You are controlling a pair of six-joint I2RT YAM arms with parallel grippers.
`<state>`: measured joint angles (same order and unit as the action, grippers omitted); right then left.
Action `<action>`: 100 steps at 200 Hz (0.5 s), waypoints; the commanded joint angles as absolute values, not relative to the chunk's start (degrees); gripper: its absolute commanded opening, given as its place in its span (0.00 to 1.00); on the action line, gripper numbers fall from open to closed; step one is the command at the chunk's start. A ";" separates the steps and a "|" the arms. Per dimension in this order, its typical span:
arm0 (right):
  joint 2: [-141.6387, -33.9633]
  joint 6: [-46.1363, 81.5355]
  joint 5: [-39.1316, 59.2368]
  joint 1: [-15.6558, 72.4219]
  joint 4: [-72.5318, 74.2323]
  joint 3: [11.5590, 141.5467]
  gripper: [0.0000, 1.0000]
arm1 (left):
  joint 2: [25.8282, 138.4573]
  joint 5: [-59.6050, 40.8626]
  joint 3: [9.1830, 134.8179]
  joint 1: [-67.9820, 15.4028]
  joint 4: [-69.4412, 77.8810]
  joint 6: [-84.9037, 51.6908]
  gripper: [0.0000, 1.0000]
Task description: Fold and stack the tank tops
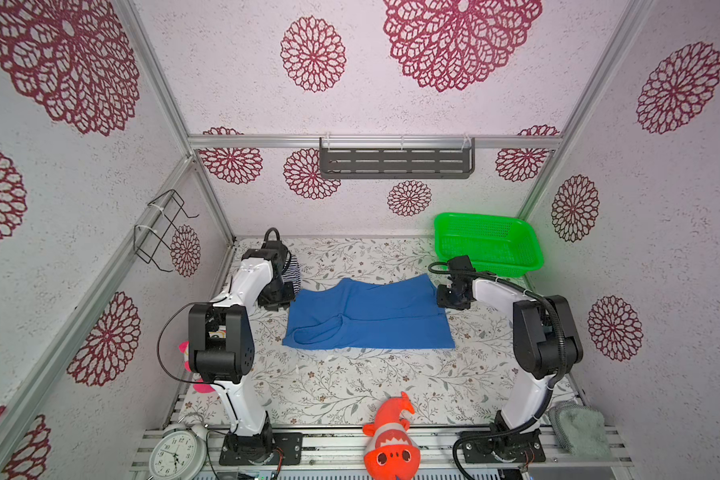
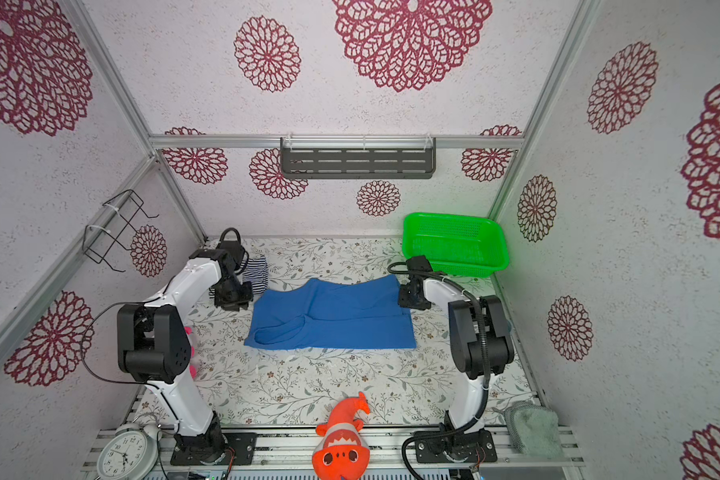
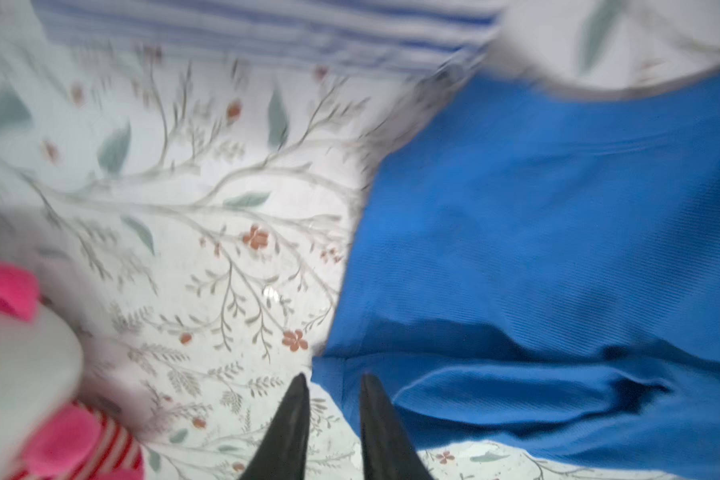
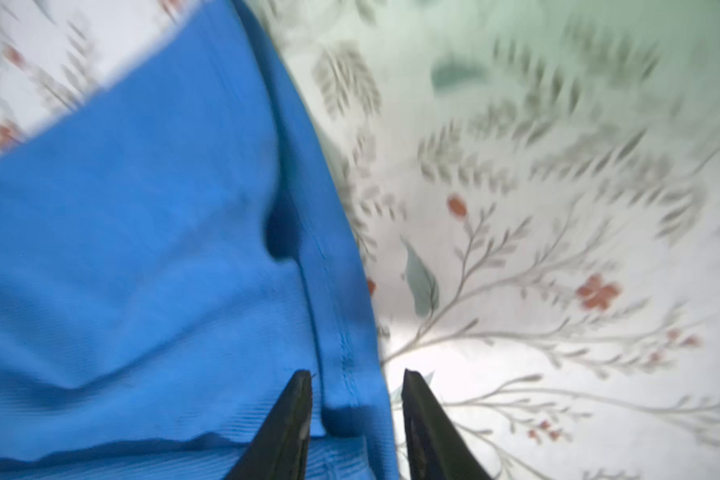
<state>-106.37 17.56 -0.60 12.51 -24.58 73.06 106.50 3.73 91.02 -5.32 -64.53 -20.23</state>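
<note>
Wrist views show it: left gripper (image 3: 333,377) parted beside ribbed royal-blue tank top (image 3: 558,228); right gripper (image 4: 356,374) parted astride its hem (image 4: 346,332).

- A grey slotted shelf (image 1: 395,163) hangs on the back wall from an aluminium rail (image 1: 258,142).
- Around the shelf the walls (image 1: 225,75) are white, printed with crimson flower medallions (image 1: 313,54).
- Below the shelf spreads a tabletop (image 1: 329,390) with a pale leaf-and-blossom print.
- Lower left of the shelf, a black wire rack (image 1: 163,230) is tied to a slanted post (image 1: 100,282).
- Light is bright and even.
</note>
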 commanded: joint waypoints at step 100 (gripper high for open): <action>-114.64 15.41 -1.86 14.57 -21.80 88.46 0.36 | 133.68 -7.06 114.86 -14.63 -48.60 -19.66 0.51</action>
